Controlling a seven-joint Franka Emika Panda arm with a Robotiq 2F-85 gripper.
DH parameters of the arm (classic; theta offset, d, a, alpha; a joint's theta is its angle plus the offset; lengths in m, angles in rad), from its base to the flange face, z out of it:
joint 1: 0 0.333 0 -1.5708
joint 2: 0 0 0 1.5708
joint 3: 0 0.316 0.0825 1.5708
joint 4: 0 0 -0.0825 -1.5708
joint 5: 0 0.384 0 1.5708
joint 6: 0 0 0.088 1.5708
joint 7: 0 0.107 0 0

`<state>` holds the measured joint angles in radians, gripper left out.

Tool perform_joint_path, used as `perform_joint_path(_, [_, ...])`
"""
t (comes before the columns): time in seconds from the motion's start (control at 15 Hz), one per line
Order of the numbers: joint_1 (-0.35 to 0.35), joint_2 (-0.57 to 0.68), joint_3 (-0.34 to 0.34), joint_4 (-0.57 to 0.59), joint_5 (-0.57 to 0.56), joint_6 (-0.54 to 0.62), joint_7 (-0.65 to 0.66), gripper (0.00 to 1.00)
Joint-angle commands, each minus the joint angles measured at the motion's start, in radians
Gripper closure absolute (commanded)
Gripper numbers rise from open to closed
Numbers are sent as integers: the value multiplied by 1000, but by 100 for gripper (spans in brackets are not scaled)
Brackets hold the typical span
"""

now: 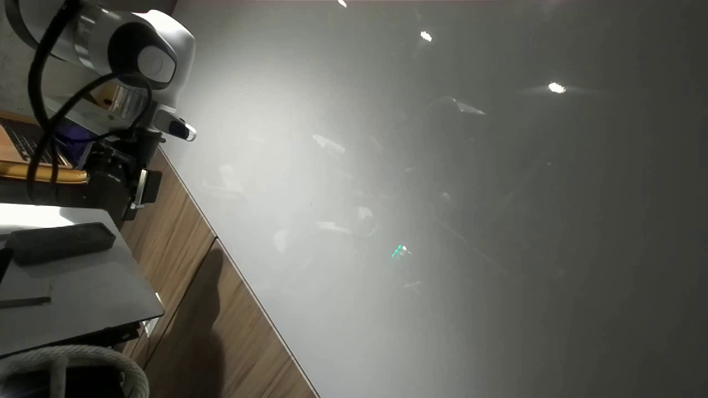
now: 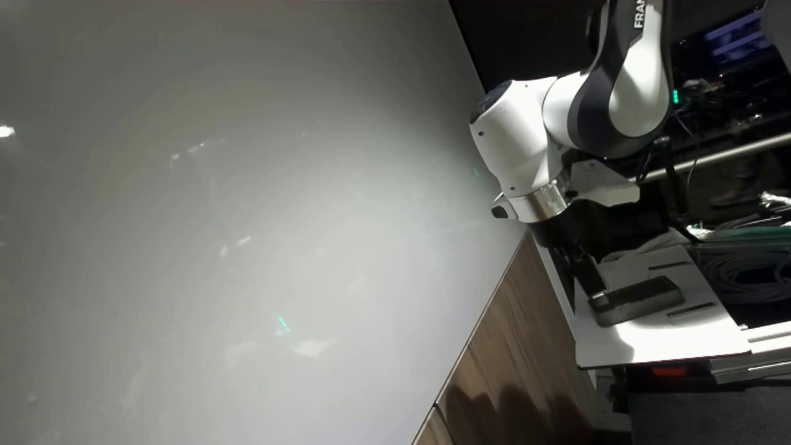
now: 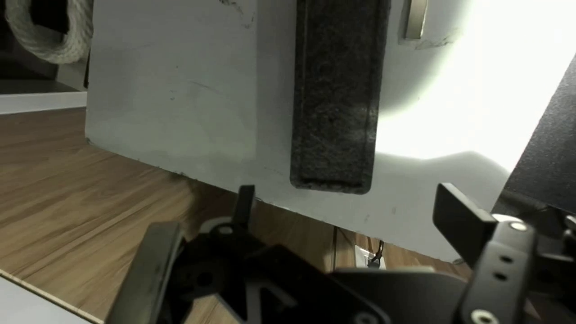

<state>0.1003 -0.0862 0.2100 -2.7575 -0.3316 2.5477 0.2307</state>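
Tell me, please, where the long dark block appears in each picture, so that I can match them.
In an exterior view, the long dark block is near the left edge, below mid-height.
In an exterior view, the block is at the right, in the lower half.
In the wrist view, the block runs down from the top edge, right of centre.
Shared landmark: the pale board under it.

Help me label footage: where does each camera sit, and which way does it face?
Wrist view: on the wrist, looking past the open claw, at picture bottom, onto a dark block on a white plate.
In an exterior view: outside the robot, facing a glossy surface; arm and claw at picture left.
In an exterior view: outside the robot, facing that surface; arm and claw at picture right.
Both exterior views share the glossy surface; all, the dark block.
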Motion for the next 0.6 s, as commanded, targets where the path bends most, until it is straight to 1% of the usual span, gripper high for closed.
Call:
perform_joint_path(0.0, [5,25,-8,0,-36,5,46,0])
perform_joint_path(0.33, [3,83,-26,0,-42,24,63,0])
perform_joint_path(0.53, [0,110,-49,0,-41,37,65,0])
